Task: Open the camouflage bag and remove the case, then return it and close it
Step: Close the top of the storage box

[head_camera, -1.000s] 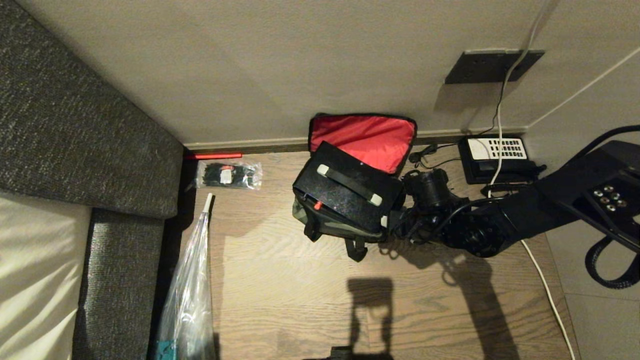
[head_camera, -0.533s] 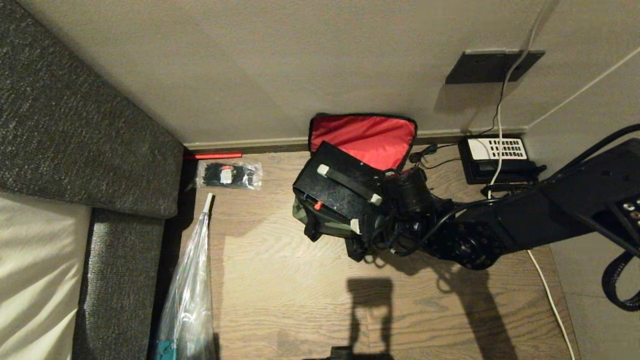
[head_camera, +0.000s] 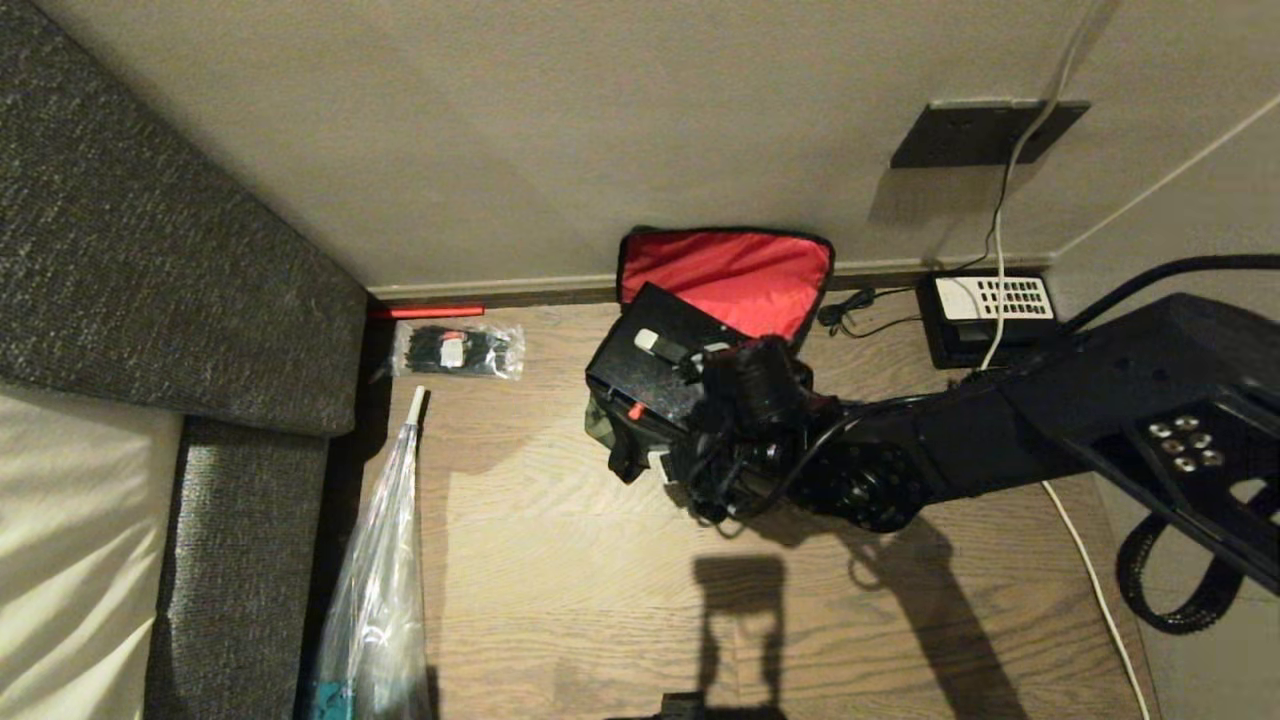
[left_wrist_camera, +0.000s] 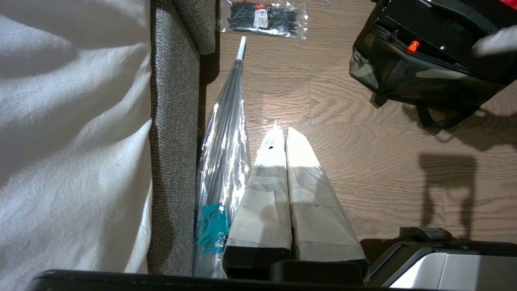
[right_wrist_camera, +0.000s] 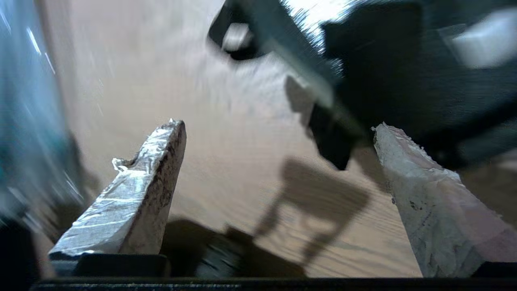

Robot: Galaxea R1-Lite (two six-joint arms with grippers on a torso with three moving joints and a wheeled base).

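Head view: right arm's wrist covers the right half of the case [head_camera: 640, 372], including most of its handle, plus the camouflage bag [head_camera: 600, 425] body below it. Right gripper fingertip visible left of the wrist. Umbrella [head_camera: 375, 590] cut off at bottom edge. Right wrist view: heavy motion blur, upper-right dark mass unreadable. Left wrist view: bag cropped at upper right.

Dim warm light, hard shadows across the floor [head_camera: 560, 560], heavy motion blur in the right wrist view.
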